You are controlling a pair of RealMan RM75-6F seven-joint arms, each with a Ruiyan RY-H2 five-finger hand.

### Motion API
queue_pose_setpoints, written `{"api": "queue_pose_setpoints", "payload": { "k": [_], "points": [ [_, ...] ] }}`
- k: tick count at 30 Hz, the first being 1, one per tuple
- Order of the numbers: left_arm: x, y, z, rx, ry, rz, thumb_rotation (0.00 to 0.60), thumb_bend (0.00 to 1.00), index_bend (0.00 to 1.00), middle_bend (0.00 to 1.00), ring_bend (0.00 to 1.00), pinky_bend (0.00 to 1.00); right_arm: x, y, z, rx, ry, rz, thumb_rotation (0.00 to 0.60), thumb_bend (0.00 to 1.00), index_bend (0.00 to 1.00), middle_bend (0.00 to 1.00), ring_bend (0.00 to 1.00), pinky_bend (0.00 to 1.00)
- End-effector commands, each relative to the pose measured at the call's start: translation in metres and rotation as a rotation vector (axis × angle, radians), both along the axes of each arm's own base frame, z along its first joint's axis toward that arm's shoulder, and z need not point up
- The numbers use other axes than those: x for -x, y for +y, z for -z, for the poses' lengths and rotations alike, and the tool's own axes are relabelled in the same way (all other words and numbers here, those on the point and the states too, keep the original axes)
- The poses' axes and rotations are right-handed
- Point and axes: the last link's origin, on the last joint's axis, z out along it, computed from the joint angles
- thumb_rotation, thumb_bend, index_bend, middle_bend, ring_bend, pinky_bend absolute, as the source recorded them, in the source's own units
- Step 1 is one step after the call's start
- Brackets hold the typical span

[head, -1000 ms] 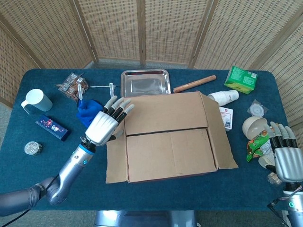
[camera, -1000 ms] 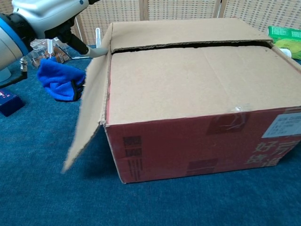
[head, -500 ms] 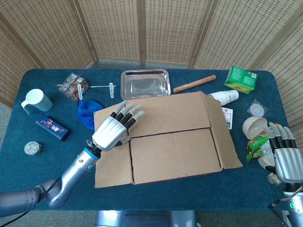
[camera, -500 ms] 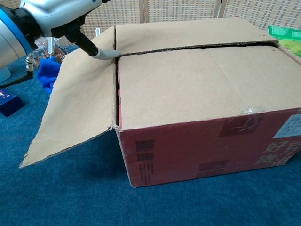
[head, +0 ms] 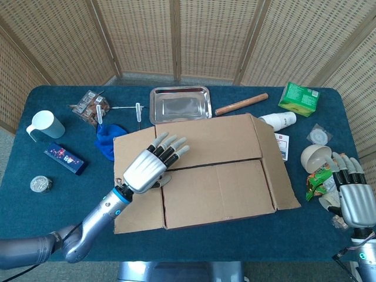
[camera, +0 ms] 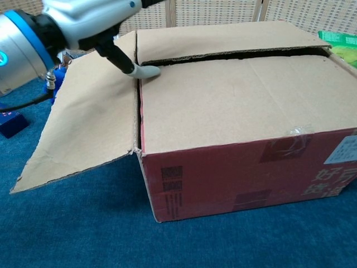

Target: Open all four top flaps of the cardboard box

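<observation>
Woven reed screens stand behind a desk (head: 23, 170) covered in dark blue cloth. The cardboard box (head: 214, 170) sits at the centre of the head view, red-printed on its near side in the chest view. Its left flap (head: 134, 176) is folded outward and slopes down toward the desk, and the right flap (head: 276, 170) is also splayed out. The two long flaps lie closed, meeting along a seam across the top.

The left robot hand (head: 151, 165) (camera: 89, 22) hovers over the box's left end, fingers spread and holding nothing; in the chest view one fingertip (camera: 146, 71) touches the near long flap by the seam. The right robot hand (head: 351, 197) rests at the frame's right edge, fingers extended and apart, empty, beside a green packet (head: 318, 179).

A steel tray (head: 179, 103) lies behind the box.
</observation>
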Motion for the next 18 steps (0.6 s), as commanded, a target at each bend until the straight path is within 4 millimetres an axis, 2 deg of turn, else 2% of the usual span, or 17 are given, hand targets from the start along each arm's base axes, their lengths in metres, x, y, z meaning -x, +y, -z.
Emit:
{"api": "queue_pose_setpoints", "payload": {
  "k": [1, 8, 18],
  "points": [
    [-0.005, 0.003, 0.007, -0.009, 0.017, 0.002, 0.6, 0.01, 0.0, 0.0, 0.0, 0.0, 0.0, 0.0, -0.001, -0.001, -0.006, -0.002, 0.6, 0.0, 0.0, 0.02, 0.0, 0.0],
    [-0.01, 0.012, 0.011, -0.076, 0.04, -0.003, 0.6, 0.01, 0.0, 0.0, 0.0, 0.0, 0.002, 0.001, -0.003, -0.004, -0.02, -0.001, 0.6, 0.0, 0.0, 0.02, 0.0, 0.0],
    [-0.014, 0.035, 0.007, -0.167, 0.071, -0.03, 0.6, 0.03, 0.0, 0.0, 0.0, 0.0, 0.003, -0.001, -0.003, -0.018, -0.029, 0.001, 0.6, 0.0, 0.0, 0.02, 0.0, 0.0]
  ]
}}
